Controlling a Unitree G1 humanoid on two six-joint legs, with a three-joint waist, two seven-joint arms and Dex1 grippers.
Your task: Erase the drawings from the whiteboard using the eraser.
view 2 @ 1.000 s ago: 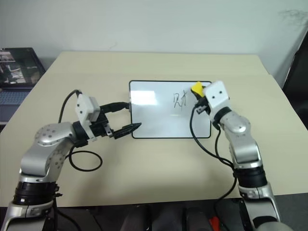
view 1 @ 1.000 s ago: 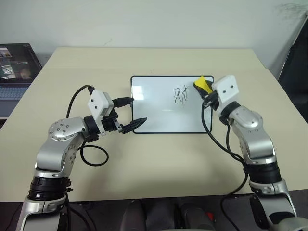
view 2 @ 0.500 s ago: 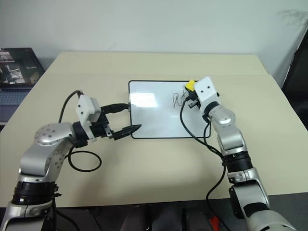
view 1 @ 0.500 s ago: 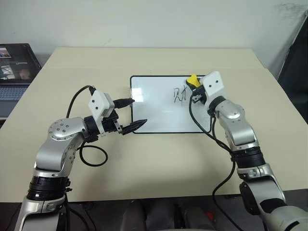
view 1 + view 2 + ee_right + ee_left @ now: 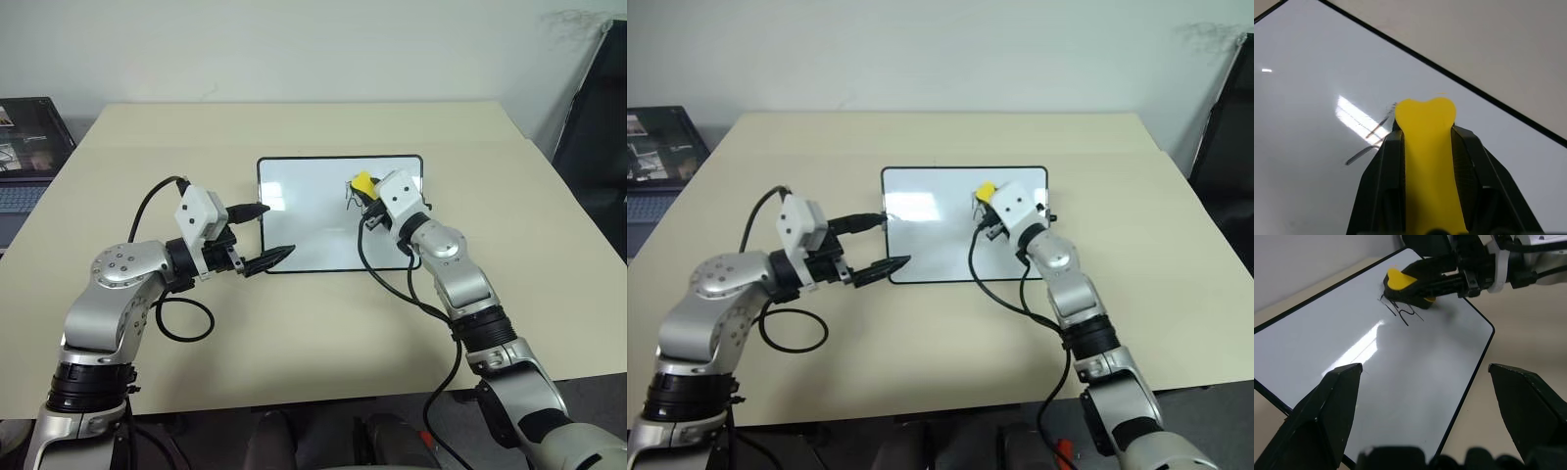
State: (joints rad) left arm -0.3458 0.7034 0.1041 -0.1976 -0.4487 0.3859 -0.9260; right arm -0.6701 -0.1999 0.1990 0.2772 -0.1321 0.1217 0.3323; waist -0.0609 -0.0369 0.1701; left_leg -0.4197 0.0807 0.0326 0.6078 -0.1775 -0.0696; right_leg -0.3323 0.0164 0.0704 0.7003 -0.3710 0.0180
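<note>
The whiteboard [image 5: 304,230] lies flat in the middle of the table. The drawings [image 5: 1403,314] are thin black strokes on its right half, and part of them lies under the eraser. My right gripper [image 5: 365,192] is shut on the yellow eraser [image 5: 361,182], whose tip rests over the strokes. In the right wrist view the eraser [image 5: 1427,147] runs between the two black fingers [image 5: 1386,161]. My left gripper [image 5: 267,233] is open at the board's left short edge, one fingertip near the front left corner. I cannot tell whether it touches the board.
An open laptop [image 5: 24,147] sits off the table's far left. A dark object [image 5: 596,127] stands beyond the table's right side. Black cables [image 5: 181,318] hang from both wrists over the beige table [image 5: 323,323].
My right gripper has carried the eraser left and toward me, from the board's right edge onto the drawings. The left gripper has stayed put. The head camera shifted slightly.
</note>
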